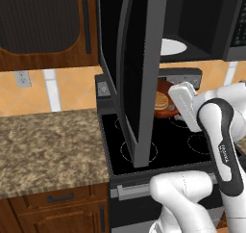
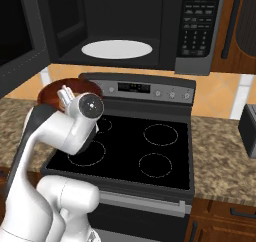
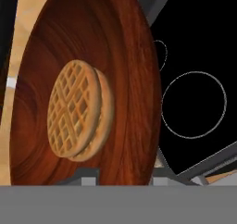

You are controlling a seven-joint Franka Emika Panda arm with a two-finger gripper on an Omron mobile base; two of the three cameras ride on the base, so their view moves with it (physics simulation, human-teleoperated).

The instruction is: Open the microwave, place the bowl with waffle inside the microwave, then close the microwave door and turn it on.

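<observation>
From the left base view, the microwave door [image 1: 139, 73] is standing open, the bowl [image 1: 166, 104] hovering above the stove [image 1: 168, 140]. The right base view shows the microwave [image 2: 125, 26] with its turntable [image 2: 116, 49] exposed. In the hand view, the end effector [image 3: 121, 177] is clamping the bowl's rim, the waffle [image 3: 79, 111] sitting inside.

We see a speckled brown granite worktop [image 1: 45, 145] running along the wall to the left of the stove [image 2: 130, 156], with wooden drawers below it. From the right base view the same stone carries on to the right of the stove [image 2: 220, 156], and at that far right edge a dark grey boxy item [image 2: 248, 123] sits on it, cut off by the frame so we cannot tell what it is. The stove's black glass top sits between the two stretches, marked with thin white burner rings. Above, the white round turntable [image 2: 117, 49] lies flat on the floor of the microwave [image 2: 150, 16] cavity.
</observation>
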